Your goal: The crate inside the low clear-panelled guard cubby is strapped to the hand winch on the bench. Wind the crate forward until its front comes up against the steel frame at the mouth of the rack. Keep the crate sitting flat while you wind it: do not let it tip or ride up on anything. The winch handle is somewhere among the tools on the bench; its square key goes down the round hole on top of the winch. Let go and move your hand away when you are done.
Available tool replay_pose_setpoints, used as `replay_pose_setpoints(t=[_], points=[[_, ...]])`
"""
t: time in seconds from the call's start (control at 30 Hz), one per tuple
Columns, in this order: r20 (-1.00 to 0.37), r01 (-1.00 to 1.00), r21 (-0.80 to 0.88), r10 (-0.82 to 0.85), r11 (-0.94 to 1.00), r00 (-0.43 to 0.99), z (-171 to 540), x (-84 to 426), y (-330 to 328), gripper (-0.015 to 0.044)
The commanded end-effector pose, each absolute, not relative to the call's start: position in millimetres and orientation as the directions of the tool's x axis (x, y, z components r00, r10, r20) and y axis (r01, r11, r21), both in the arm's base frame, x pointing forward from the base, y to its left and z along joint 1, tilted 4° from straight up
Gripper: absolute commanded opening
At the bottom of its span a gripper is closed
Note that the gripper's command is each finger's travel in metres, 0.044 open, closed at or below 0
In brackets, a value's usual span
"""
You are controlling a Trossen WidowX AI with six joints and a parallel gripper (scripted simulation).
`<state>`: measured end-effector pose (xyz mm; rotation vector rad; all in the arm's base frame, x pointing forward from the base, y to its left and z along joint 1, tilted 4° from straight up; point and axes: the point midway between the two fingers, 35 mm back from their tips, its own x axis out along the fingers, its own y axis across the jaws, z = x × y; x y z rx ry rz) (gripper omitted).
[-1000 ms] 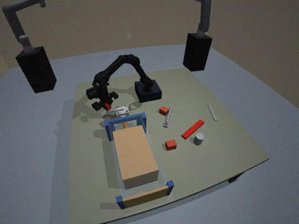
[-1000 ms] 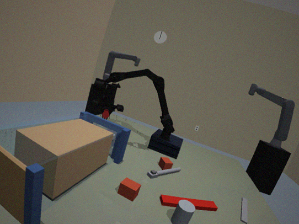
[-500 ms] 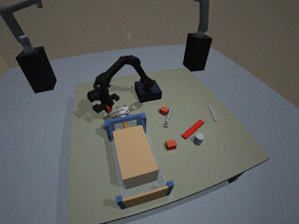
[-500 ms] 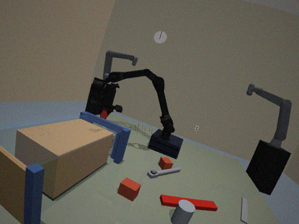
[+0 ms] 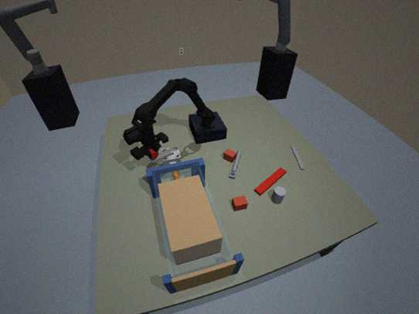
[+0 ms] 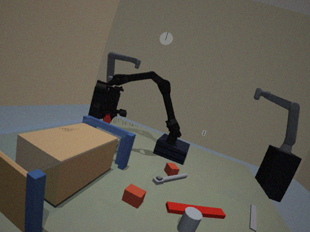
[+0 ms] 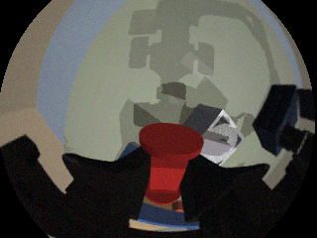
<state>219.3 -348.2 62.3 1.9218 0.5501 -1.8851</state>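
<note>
My gripper [image 5: 154, 154] [image 7: 165, 141] is shut on the red knob [image 6: 107, 118] [image 7: 170, 139] of the winch handle. The handle's grey arm [image 5: 164, 155] reaches from the knob over the pale winch [image 5: 175, 161] [image 7: 229, 133]; its key and the round hole are hidden. The tan crate [image 5: 189, 217] [image 6: 68, 141] sits flat inside the clear-panelled cubby. An orange strap [image 5: 176, 175] shows between crate and winch. The blue frame [image 5: 154, 184] [image 6: 125, 149] stands at the winch end, and a gap shows in the top view between it and the crate's front.
Right of the cubby lie two orange-red blocks [image 5: 240, 203] [image 6: 171, 169], a grey socket-ended tool [image 5: 236, 164], a red bar [image 5: 270, 180], a grey cylinder [image 5: 278, 195] and a pale flat strip [image 5: 298, 157]. A wooden board [image 5: 203, 276] closes the cubby's far end. The arm's base [image 5: 207, 129] stands behind.
</note>
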Motion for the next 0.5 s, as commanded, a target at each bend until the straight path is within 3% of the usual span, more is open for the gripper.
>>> replay_pose_setpoints(t=[0.0, 0.47], points=[[-0.998, 0.558, 0.008, 0.024, -0.830, 0.050, 63.4, 242.2, -334.8, 0.0000], [-0.998, 0.558, 0.008, 0.025, -0.830, 0.051, 64.2, 253.7, -324.9, 0.0000]])
